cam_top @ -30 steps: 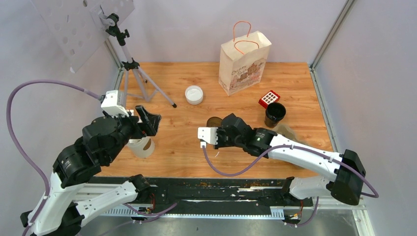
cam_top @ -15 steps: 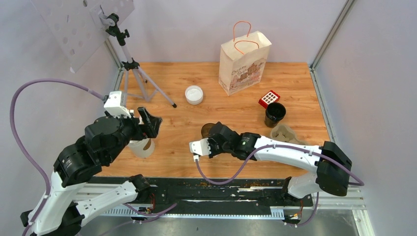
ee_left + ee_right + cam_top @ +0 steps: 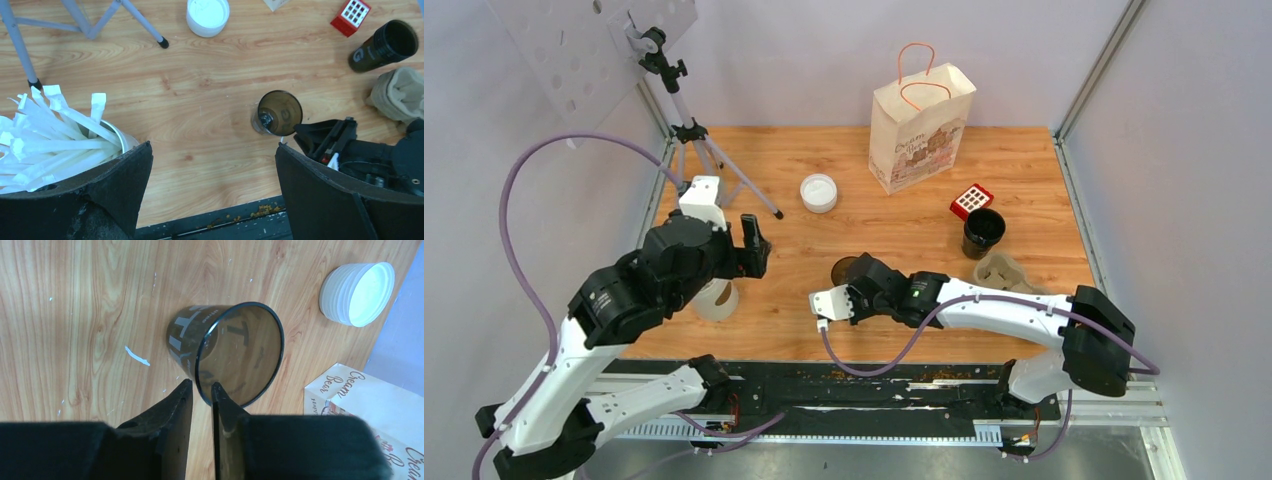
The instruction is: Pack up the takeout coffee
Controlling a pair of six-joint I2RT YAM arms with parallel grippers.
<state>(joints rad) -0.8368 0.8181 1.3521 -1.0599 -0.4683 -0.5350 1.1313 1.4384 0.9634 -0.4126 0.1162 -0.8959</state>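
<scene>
Takeout coffee cup [image 3: 227, 352], dark brown with pale lettering and an open mouth, stands on the wooden bench [image 3: 824, 330] near its middle, towards the near edge; the right tool [image 3: 201, 385] sits at the cup's near rim, one finger on either side of the thin wall, the two fingers only a narrow slit apart; whether they pinch the rim or merely straddle it cannot be told; the second takeout cup [image 3: 982, 232], black and also open-mouthed, stands well to the right, just beside a small red box [image 3: 971, 200] and a grey pulp cup carrier [image 3: 1004, 270] that lies nearer the front; the left tool [image 3: 212, 150] hangs above the left part of the bench with its fingers spread wide and nothing between them; below it, at the left, a pale cup [image 3: 714, 298] is stuffed with white paper-wrapped sticks [image 3: 55, 135]; a white ridged round stack, seemingly lids [image 3: 818, 193], rests on the bench farther back, apart from both cups; a printed paper bag [image 3: 921, 130] with orange handles stands upright at the far side, its mouth up; a tripod [image 3: 709, 165] carrying a perforated white board stands at the far left corner; small crumbs lie along the black rail at the bench's near edge.
</scene>
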